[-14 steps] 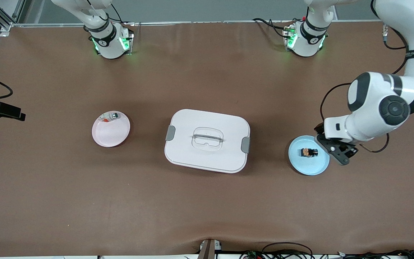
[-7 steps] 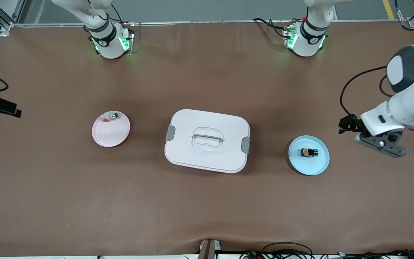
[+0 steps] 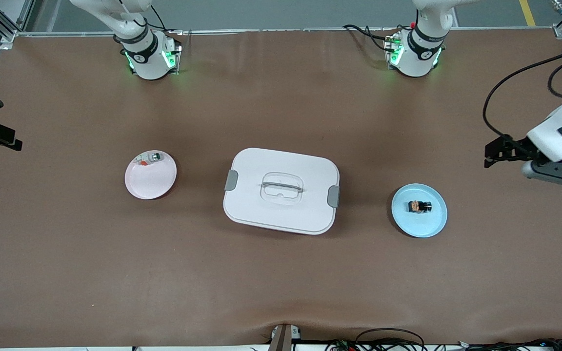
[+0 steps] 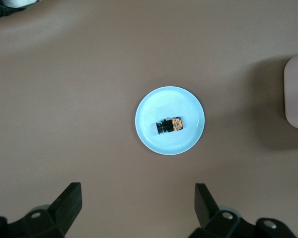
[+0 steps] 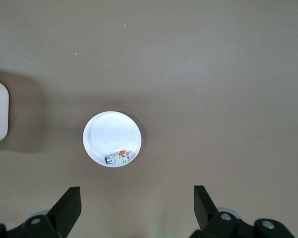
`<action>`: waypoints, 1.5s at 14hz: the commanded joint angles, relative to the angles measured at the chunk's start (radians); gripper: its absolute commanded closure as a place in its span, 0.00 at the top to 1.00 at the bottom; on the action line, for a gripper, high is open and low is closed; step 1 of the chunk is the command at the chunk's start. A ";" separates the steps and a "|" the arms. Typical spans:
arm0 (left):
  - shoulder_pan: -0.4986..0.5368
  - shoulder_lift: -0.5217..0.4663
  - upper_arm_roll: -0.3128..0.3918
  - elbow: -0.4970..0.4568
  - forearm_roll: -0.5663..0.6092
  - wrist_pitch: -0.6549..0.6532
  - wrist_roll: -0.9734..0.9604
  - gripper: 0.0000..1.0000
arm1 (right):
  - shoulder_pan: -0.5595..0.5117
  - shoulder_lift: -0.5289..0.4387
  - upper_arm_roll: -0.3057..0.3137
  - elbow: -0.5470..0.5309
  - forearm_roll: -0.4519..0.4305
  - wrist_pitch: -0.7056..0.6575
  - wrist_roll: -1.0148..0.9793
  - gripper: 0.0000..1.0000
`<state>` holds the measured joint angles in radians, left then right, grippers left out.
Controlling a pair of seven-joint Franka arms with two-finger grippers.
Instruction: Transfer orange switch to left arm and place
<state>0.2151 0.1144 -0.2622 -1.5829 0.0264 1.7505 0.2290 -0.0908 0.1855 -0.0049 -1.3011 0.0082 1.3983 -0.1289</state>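
Your switch (image 3: 420,206) lies on its side in the blue plate (image 3: 430,225), toward the left arm's end of the table, well apart from the box (image 3: 281,214). The left gripper (image 4: 137,206) hangs high over bare table near that plate, jaws wide and empty. The right gripper (image 5: 136,206), also wide and empty, waits high near the pink plate (image 3: 150,183). Bring the left gripper up and away from the small blocky black body, and leave it lying in the plate. The plates look smooth and glossy, so expect sliding.
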 commanded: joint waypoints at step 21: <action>-0.009 -0.038 -0.006 0.147 0.082 -0.263 -0.132 1.00 | 0.040 -0.216 0.002 -0.277 0.013 0.091 -0.005 1.00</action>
<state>0.2150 0.0811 -0.2584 -1.4424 0.0559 1.5006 0.0877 -0.0499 0.0462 -0.0020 -1.4822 0.0093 1.4475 -0.1318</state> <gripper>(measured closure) 0.000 0.000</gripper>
